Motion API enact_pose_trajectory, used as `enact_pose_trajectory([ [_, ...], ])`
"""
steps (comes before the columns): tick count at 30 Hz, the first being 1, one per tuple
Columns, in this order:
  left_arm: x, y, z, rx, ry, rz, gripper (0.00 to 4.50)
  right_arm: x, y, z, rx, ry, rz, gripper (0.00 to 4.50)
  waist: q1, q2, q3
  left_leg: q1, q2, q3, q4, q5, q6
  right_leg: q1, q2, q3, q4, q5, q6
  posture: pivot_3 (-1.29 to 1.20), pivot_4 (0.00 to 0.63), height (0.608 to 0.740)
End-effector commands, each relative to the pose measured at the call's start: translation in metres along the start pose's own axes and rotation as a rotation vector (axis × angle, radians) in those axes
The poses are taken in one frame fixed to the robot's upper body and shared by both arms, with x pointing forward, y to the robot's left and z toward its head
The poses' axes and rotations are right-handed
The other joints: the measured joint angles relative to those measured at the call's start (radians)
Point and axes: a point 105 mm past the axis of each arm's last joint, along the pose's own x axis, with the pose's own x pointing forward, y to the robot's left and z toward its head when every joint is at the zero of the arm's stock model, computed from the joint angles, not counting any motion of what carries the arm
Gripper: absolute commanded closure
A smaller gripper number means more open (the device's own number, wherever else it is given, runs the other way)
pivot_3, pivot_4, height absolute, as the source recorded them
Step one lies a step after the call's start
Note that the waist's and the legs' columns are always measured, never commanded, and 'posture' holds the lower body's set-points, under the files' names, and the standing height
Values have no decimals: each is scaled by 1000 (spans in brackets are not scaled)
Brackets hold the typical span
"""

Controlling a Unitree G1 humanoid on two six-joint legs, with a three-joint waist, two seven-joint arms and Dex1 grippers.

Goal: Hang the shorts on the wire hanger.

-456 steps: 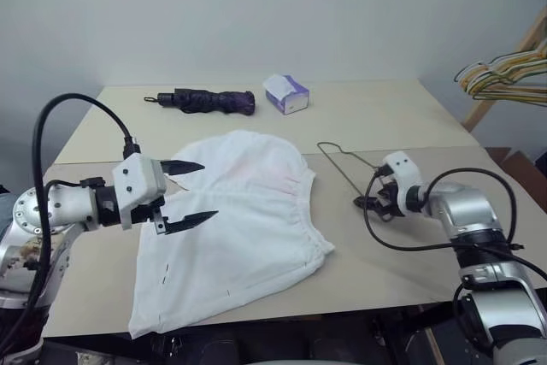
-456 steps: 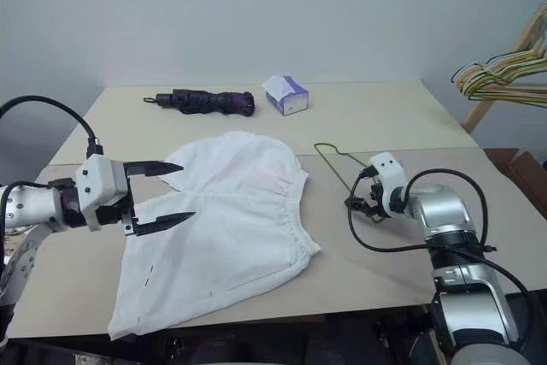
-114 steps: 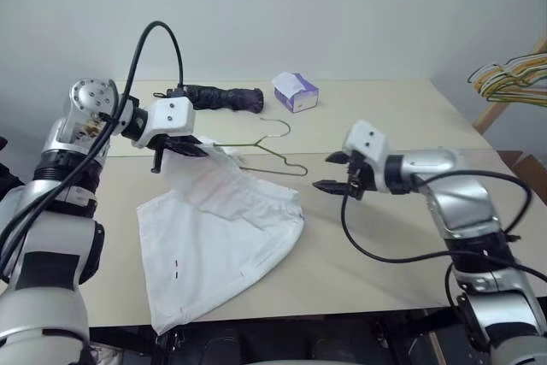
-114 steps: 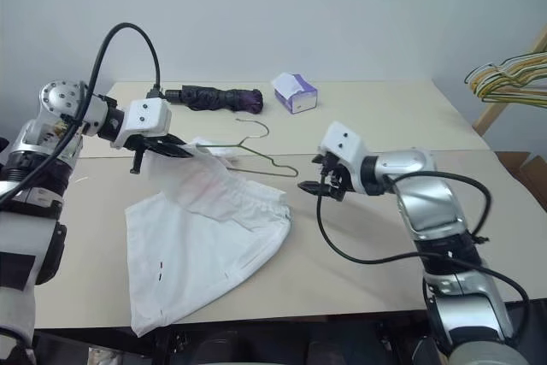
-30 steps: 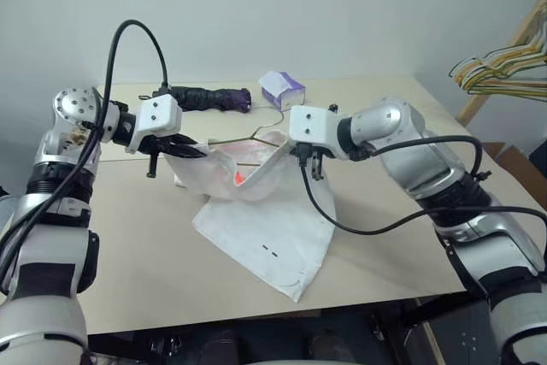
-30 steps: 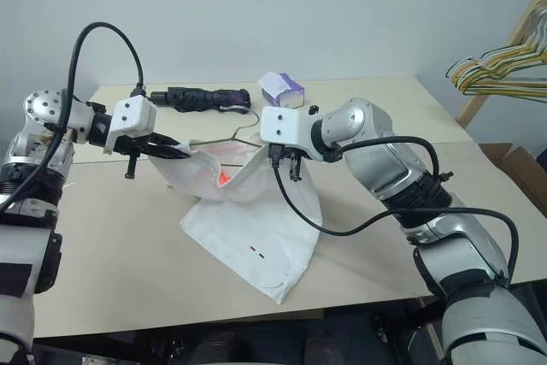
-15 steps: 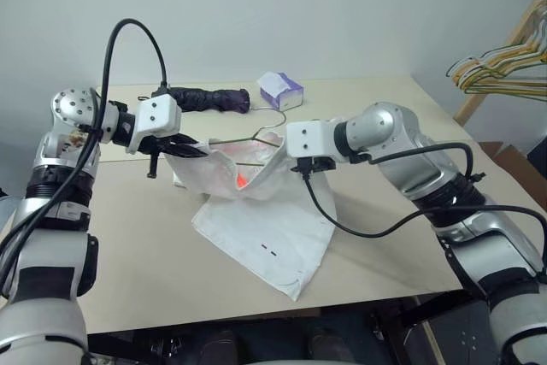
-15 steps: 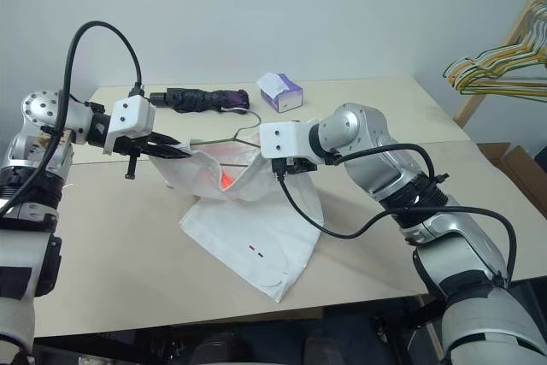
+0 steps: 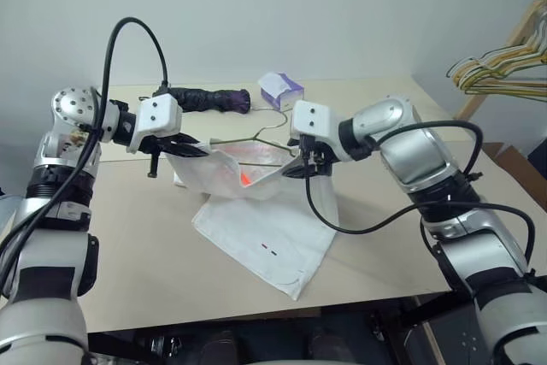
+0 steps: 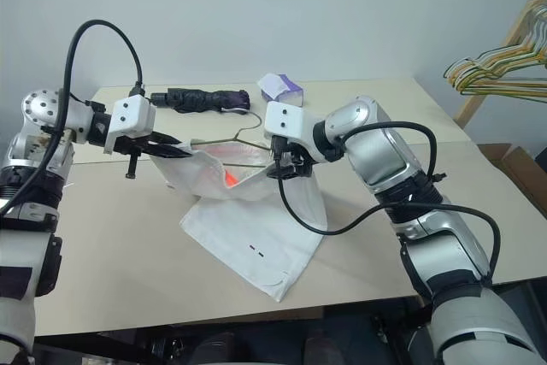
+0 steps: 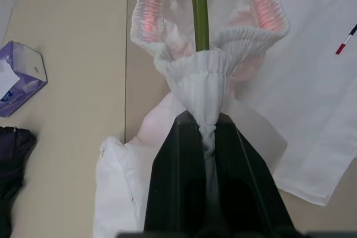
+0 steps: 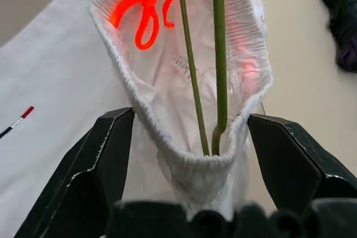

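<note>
The white shorts [image 9: 267, 235] hang by their gathered waistband from the wire hanger [image 12: 218, 54], with the legs trailing on the table [image 9: 154, 254]. The hanger's olive wire [image 11: 199, 9] runs inside the waistband, and its hook [image 9: 275, 120] rises behind. My left gripper [image 9: 193, 150] is shut on the bunched left end of the waistband [image 11: 196, 73], where the wire comes out. At the waistband's right end my right gripper [image 9: 301, 165] is open, one finger [image 12: 111, 143] on each side of the cloth and the hanger's corner.
A dark folded umbrella [image 9: 205, 98] and a white-and-purple tissue box [image 9: 282, 90] lie at the table's far side. A bunch of coloured hangers [image 9: 500, 74] hangs on a wooden rack at the right. A seam crosses the table behind the shorts.
My right gripper has come up open to the waistband's right end and its wrist has turned. The shorts stay on the hanger. The left arm has moved too.
</note>
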Motion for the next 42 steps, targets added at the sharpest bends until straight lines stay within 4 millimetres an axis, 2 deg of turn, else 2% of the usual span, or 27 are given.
enact_pose_trajectory([
  [1,-13,12,19,58,-51,60,4500,-10,-14,6,25,-21,-52,741,0,0,0,0,0,0,0,0,0,0,0,0,0,0,0,18,0,740],
  [3,-14,11,18,56,-54,58,4500,-9,-14,3,27,-17,-53,741,0,0,0,-1,0,0,0,0,0,-1,0,0,-1,0,0,19,0,740],
  [6,-16,9,21,48,-87,47,4500,-6,-15,-3,40,-11,-59,1649,0,0,0,-1,0,0,0,0,0,-1,0,0,-1,0,0,20,0,740],
  [8,-17,8,23,46,-104,40,4500,-6,-16,-4,49,-16,-64,2421,0,0,0,-1,0,0,0,0,0,-1,0,0,0,0,0,21,0,740],
  [14,-16,3,22,57,-93,14,4500,-7,-14,-2,39,-40,-46,4410,0,0,0,-1,0,0,0,0,0,-1,0,0,-1,0,0,20,0,740],
  [20,-16,7,22,33,-122,43,4500,-8,-12,-5,38,-39,-38,4463,0,0,0,-1,0,0,0,0,0,-1,0,0,0,0,0,16,0,740],
  [21,-17,10,24,18,-148,60,3869,-9,-12,-6,44,-44,-39,4500,1,0,0,-1,0,0,0,0,0,0,0,0,0,0,0,14,0,740],
  [22,-17,11,26,6,-172,70,3716,-10,-12,-6,52,-48,-40,4500,2,0,0,-1,0,0,0,0,0,0,0,0,0,0,0,14,0,740],
  [25,-15,10,26,14,-205,71,2796,-15,-10,-10,110,-69,-51,4500,2,0,0,-1,0,0,0,0,0,0,0,0,-1,0,0,3,0,740],
  [30,-14,11,25,3,-241,97,1104,-22,-6,-21,184,-70,-83,4500,-1,0,0,-1,0,0,0,0,0,0,0,0,-1,0,0,-13,0,740],
  [33,-20,20,22,3,-243,192,103,-30,-2,-36,259,-53,-124,4500,-3,0,0,-1,0,0,0,0,0,0,0,0,-1,0,0,-44,0,740],
  [38,-36,40,34,-51,-404,423,42,-51,4,-68,453,-9,-236,4500,-3,0,0,-1,0,0,0,0,0,0,-1,0,-2,0,0,-78,0,740],
  [40,-35,42,35,-71,-428,470,42,-59,4,-76,533,-5,-292,4500,-6,0,0,-1,0,0,0,0,0,0,-1,0,-1,0,0,-87,0,740],
  [42,-30,35,38,-76,-458,468,42,-72,2,-89,594,31,-385,4500,-14,0,0,0,0,0,0,0,0,0,-1,0,-1,0,0,-103,0,740],
])
